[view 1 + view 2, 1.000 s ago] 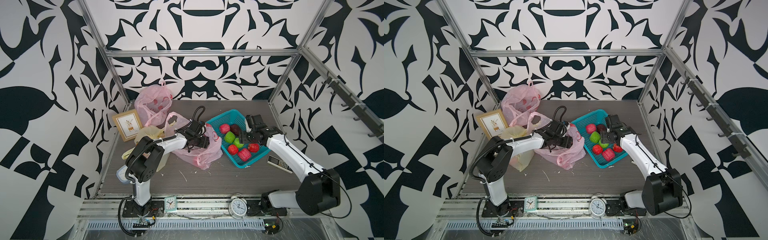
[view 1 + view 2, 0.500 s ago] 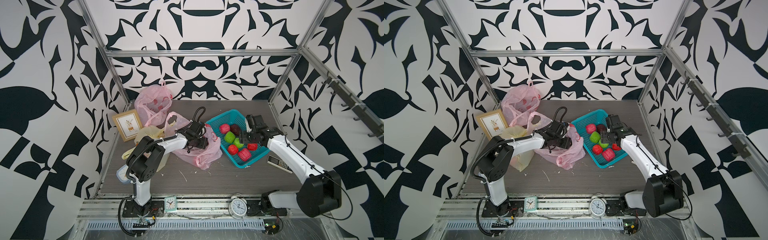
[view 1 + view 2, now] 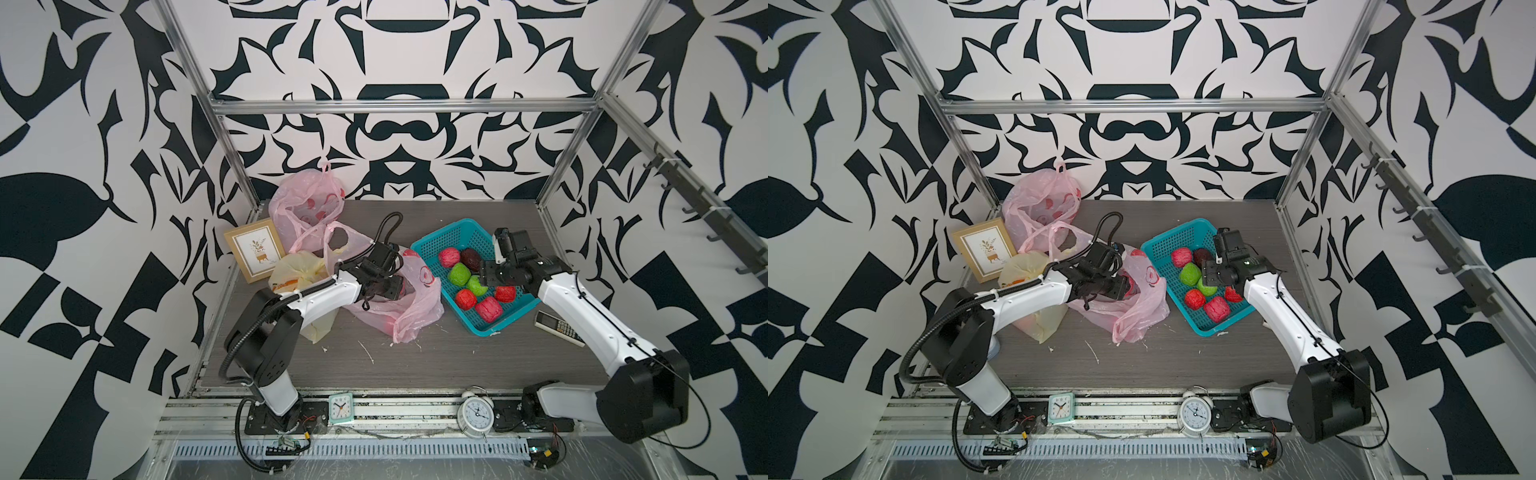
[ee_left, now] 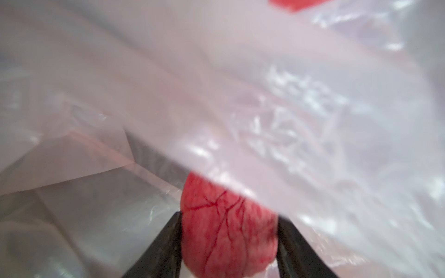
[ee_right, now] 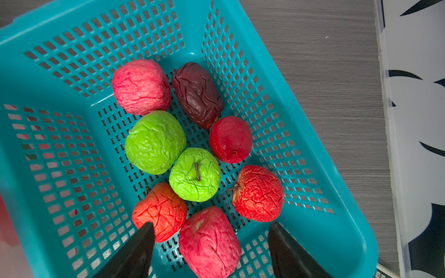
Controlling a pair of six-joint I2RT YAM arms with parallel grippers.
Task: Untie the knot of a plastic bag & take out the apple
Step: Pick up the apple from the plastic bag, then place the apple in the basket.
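Observation:
A pink plastic bag [image 3: 409, 316] [image 3: 1133, 311] lies mid-table with its handles loose; no knot shows on it. My left gripper [image 3: 397, 286] [image 3: 1127, 286] reaches into the bag's mouth. In the left wrist view the left gripper [image 4: 229, 216] is shut on a wrinkled red apple [image 4: 228, 235], both fingers against its sides, with pink film [image 4: 313, 120] draped over it. My right gripper [image 3: 486, 274] [image 5: 211, 225] hovers open over the teal basket [image 3: 453, 232] [image 5: 60, 144], holding nothing. The basket holds several red and green apples.
A second pink bag [image 3: 307, 203] stands at the back left, with a yellowish bag [image 3: 299, 274] and a picture frame [image 3: 255, 249] beside it. A remote control [image 3: 559, 328] lies right of the basket. Two clocks [image 3: 340, 408] [image 3: 476, 415] stand on the front rail.
The left gripper's jaws have narrowed inside the pink bag and now press on the apple. The right arm has hardly moved.

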